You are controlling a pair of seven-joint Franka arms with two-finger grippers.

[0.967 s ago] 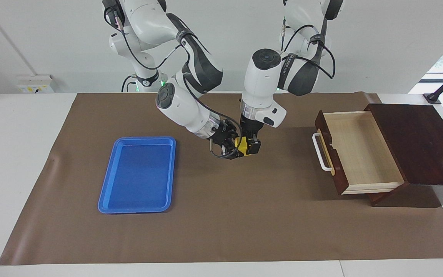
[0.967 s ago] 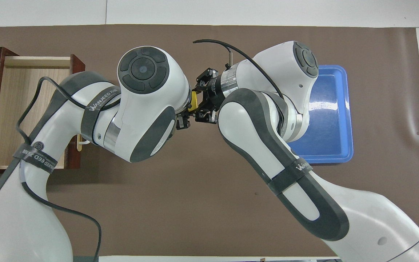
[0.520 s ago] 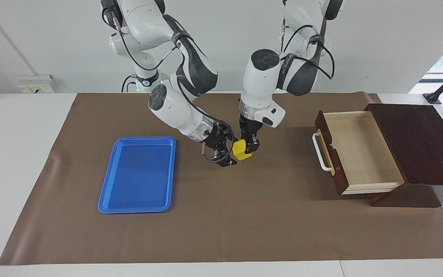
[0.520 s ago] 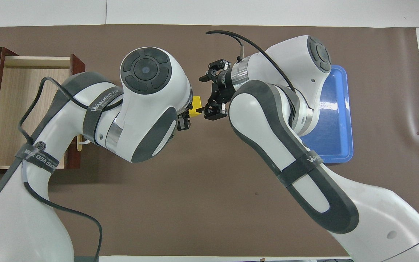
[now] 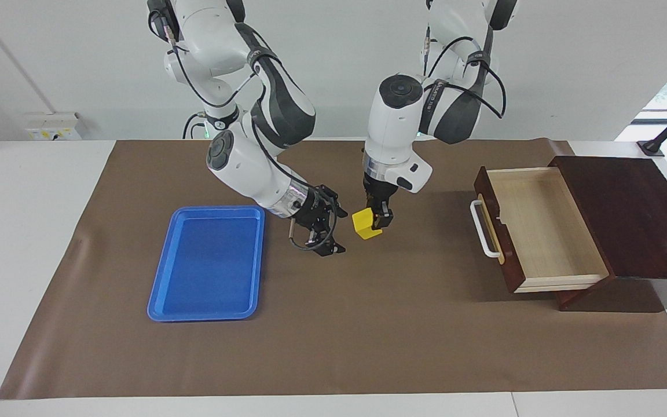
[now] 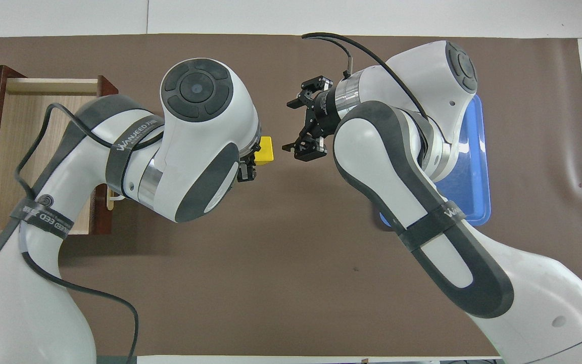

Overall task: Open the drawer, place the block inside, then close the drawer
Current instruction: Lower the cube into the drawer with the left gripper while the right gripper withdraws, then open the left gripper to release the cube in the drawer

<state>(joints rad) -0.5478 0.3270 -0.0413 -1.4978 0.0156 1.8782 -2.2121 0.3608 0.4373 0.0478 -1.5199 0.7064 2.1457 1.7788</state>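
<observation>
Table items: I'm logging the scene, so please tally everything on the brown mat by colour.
Yellow: 1, the block, held in the left claw above the mat.
Blue: 1, the tray.
Reddish-brown: 1, the cabinet with its open drawer.
Total: 3.

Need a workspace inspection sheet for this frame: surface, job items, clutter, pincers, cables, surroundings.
Surface: brown mat on a white table.
Job's things: drawer open, inside bare; yellow block held above the mat.
Clutter: blue tray, toward the right arm's end.
Pincers: left pincer shut on the block; right pincer open beside it, apart from the block.
Cables: black cables along both arms.
Surroundings: white wall; wall socket.
</observation>
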